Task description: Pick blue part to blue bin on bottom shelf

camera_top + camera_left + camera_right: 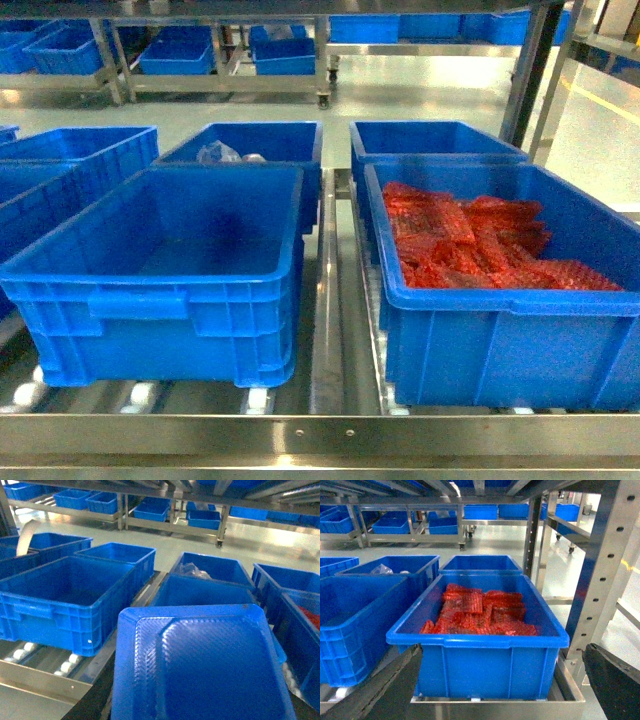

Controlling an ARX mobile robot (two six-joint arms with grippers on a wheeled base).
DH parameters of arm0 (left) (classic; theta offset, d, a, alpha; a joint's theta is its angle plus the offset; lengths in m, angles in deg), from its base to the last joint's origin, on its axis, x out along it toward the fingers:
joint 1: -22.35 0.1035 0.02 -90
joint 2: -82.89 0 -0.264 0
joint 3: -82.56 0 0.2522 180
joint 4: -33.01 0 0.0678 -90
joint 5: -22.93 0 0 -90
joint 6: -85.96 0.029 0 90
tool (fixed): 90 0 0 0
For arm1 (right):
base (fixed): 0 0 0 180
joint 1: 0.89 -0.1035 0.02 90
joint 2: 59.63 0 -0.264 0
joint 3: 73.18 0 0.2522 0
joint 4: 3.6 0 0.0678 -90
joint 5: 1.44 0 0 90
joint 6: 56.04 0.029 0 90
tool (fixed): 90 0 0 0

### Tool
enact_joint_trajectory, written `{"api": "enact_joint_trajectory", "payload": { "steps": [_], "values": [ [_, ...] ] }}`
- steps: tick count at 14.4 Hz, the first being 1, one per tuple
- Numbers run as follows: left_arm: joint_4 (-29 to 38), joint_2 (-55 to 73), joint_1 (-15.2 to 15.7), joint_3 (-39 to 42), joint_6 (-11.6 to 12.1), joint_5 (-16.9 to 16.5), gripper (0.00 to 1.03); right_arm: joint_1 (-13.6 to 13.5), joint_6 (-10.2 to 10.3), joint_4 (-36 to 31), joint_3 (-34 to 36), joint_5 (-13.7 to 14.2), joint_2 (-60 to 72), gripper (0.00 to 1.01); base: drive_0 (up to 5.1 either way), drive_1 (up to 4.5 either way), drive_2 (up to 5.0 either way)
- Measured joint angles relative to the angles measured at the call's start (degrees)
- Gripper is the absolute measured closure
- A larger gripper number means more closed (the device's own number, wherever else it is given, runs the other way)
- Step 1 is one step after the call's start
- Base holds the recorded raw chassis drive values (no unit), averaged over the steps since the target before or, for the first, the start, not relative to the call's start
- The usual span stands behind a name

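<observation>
Right pincer: two dark fingers spread wide, one at each bottom corner of the right wrist view, pinching nothing.
Left pincer: hidden behind the blue part; cannot tell if spread or pressed together.
Blue part: a flat blue plastic tray with a pressed-in shape, very close to the left wrist camera, filling the low middle of that view, not in any bin yet.
Just past the blue part: empty blue bin, front one of the middle lane, open side up.
Same empty blue bin, head view, big and near, on the left of that view.
Behind it: back bin with a clear plastic bag inside.
In front of the right pincer: red-filled bin, touching the front rail.
Inside that bin: red parts, heaped toward the middle and back.
Behind the red-filled bin: one more blue bin; inside cannot be seen.
Far left of the head view: side bins, in a row.
Under all bins: bottom shelf, shiny metal rails, with small white rollers under the front bin.
Right of the shelf: metal post with round holes.
Far back: another rack with more blue bins, on a shiny floor.
</observation>
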Motion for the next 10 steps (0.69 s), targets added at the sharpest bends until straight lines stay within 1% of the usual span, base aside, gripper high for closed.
{"api": "enact_joint_trajectory", "payload": {
  "steps": [10],
  "values": [
    [-0.1,0.0,0.0,0.0,0.0,0.0,0.60,0.0,0.0,0.0,0.0,0.0,0.0,0.03,0.0,0.00,0.0]
  ]
}}
